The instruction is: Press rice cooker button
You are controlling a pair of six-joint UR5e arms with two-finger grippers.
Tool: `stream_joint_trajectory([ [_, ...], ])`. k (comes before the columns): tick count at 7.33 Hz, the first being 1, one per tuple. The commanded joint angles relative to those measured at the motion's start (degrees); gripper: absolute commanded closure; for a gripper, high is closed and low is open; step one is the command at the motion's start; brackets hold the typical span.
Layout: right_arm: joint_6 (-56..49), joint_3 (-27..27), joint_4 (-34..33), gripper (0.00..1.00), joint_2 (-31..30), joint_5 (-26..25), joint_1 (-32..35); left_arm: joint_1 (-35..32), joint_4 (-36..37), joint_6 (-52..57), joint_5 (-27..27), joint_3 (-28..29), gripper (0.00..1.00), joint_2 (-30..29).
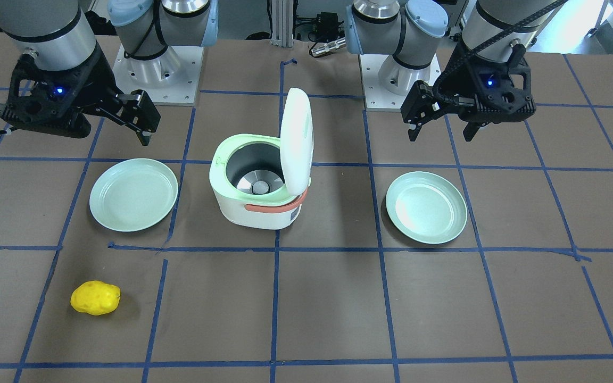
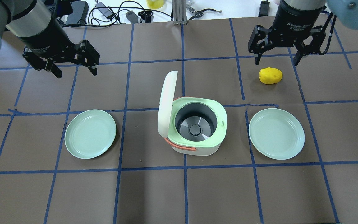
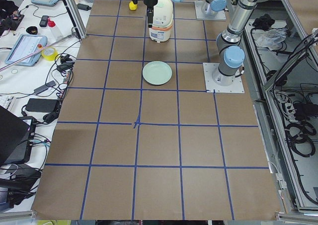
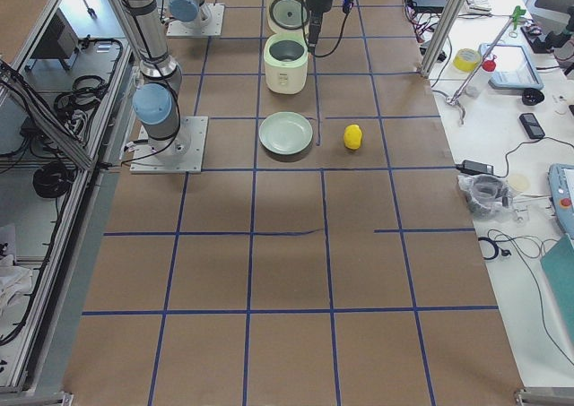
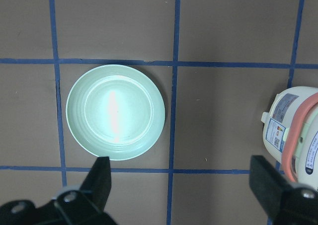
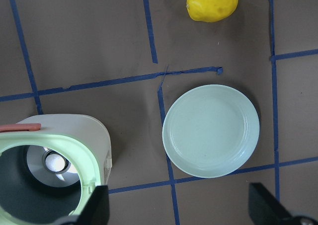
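Observation:
The white rice cooker point(image 2: 197, 127) with a pale green rim and an orange handle stands at the table's middle. Its lid point(image 2: 166, 102) stands open and upright, and the inner pot is empty. I cannot make out its button. My left gripper point(image 2: 75, 73) hovers open and empty behind and to the left of the cooker, above the left plate in the left wrist view point(image 5: 184, 185). My right gripper point(image 2: 277, 62) hovers open and empty at the far right, with the cooker point(image 6: 49, 165) at the lower left of the right wrist view.
Two pale green plates lie beside the cooker, one on the left point(image 2: 90, 133) and one on the right point(image 2: 277, 133). A yellow lumpy object point(image 2: 270, 75) lies beyond the right plate. Blue tape lines grid the brown table.

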Motion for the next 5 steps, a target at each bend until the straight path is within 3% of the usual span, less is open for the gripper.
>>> stream_joint_trajectory([
  [1, -1.2, 0.0, 1.3, 0.00, -1.1, 1.2, -0.1, 0.0, 0.0, 0.0, 0.0, 0.0, 0.00, 0.0],
  [5, -1.3, 0.1, 2.8, 0.00, -1.6, 1.2, -1.0, 0.0, 0.0, 0.0, 0.0, 0.0, 0.00, 0.0],
])
